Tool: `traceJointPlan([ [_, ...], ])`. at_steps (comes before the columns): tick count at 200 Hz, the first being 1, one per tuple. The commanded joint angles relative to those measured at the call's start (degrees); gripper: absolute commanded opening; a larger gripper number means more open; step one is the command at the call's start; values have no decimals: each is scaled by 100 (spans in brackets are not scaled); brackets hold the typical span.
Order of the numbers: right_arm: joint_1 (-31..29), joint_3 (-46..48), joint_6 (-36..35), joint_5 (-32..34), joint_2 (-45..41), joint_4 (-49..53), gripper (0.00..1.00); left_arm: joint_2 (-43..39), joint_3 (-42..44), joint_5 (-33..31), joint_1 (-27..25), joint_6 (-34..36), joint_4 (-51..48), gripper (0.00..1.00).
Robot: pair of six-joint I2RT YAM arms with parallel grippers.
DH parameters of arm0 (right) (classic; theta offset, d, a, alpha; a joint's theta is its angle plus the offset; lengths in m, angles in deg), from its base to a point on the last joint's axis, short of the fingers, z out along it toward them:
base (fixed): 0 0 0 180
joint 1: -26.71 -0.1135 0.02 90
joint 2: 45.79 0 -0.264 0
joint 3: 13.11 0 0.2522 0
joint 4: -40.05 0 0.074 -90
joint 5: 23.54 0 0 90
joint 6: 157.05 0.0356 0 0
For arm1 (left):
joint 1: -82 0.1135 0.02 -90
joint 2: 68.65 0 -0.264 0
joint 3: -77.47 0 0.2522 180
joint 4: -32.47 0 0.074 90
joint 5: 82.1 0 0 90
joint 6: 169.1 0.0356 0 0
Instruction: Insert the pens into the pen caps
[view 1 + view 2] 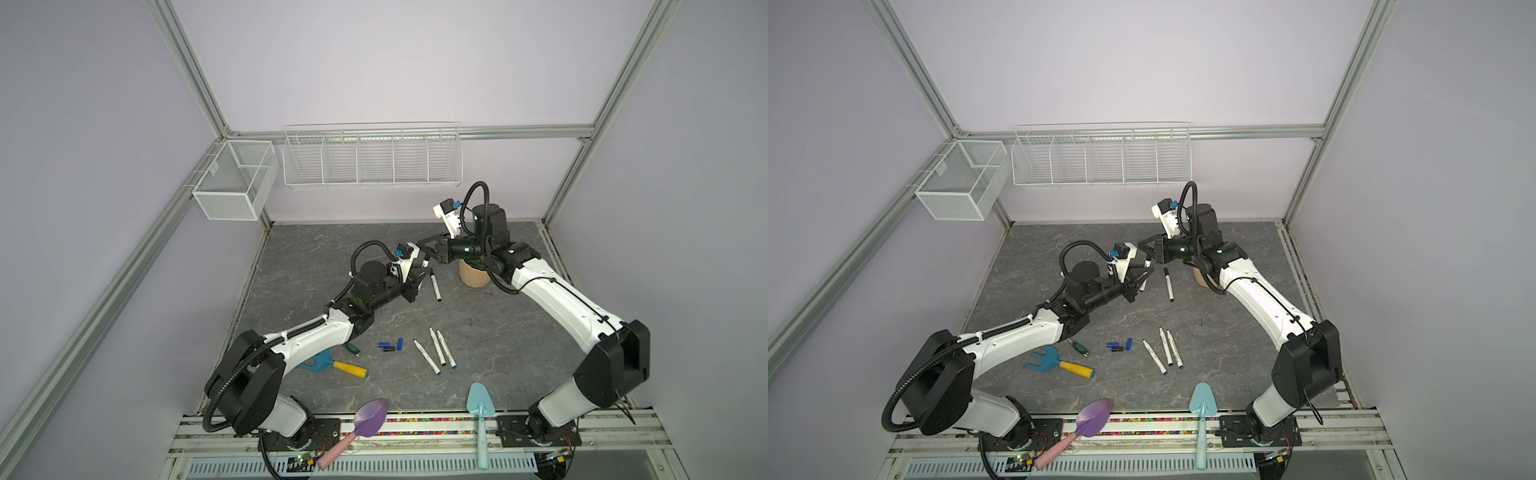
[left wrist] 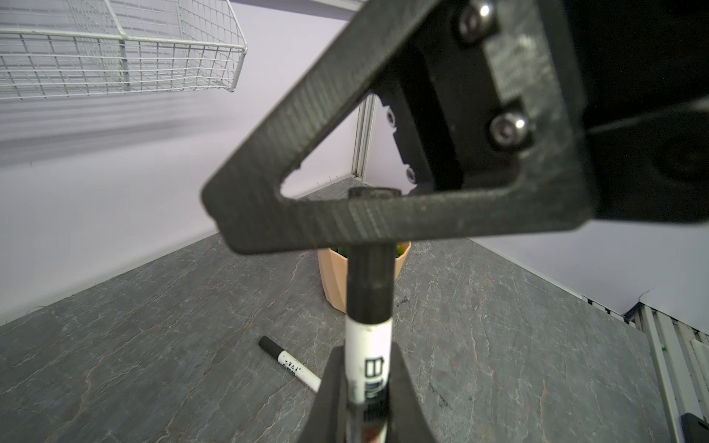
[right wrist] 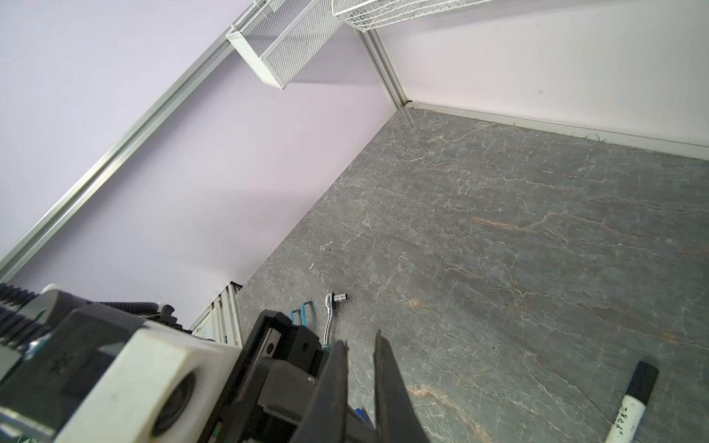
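My left gripper (image 2: 366,353) is shut on a white pen (image 2: 369,333) that points up and away from it. A black pen cap (image 2: 370,284) sits on that pen's tip. My right gripper (image 1: 424,248) closes across this cap from the side, and one of its fingers (image 2: 383,222) covers the cap's middle. In the right wrist view the right gripper (image 3: 360,339) shows only a narrow gap and the cap is hidden. A capped pen (image 1: 435,286) lies just below the grippers. Three uncapped pens (image 1: 436,351) and several loose blue and black caps (image 1: 390,345) lie nearer the front.
A tan pot (image 1: 473,276) stands under the right arm's wrist. A ratchet wrench (image 3: 332,310), a blue fork tool with a yellow handle (image 1: 332,365), a purple trowel (image 1: 370,417) and a teal shovel (image 1: 480,405) lie about. Wire baskets (image 1: 372,160) hang on the back wall.
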Motion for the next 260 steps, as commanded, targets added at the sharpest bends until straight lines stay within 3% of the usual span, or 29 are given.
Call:
traceJointPlan([
  [1,-313,652,383,-1198,257,2032,7,-447,-990,-646,178,-107,3020,0],
  [40,-371,561,187,-1107,470,2410,7,-609,-771,-664,227,-189,3163,0],
  [58,-488,508,-9,-931,585,2667,7,-536,-802,-651,428,-677,3580,0],
  [84,-492,648,108,-1207,584,2449,7,-372,-929,-722,750,-1351,4110,0],
  [130,6,1021,875,-1868,399,1543,7,-408,-1093,-223,820,-1661,4039,0],
  [166,41,905,610,-1782,398,1883,7,-490,-992,98,820,-1968,3954,0],
  [191,-133,686,103,-1231,456,2509,7,-526,-988,168,820,-1909,3767,0],
  [218,-161,819,344,-1265,334,2131,7,-574,-1003,265,813,-1677,3461,0],
  [260,-3,837,770,-1439,286,1612,7,-745,-864,263,417,-351,2167,0],
])
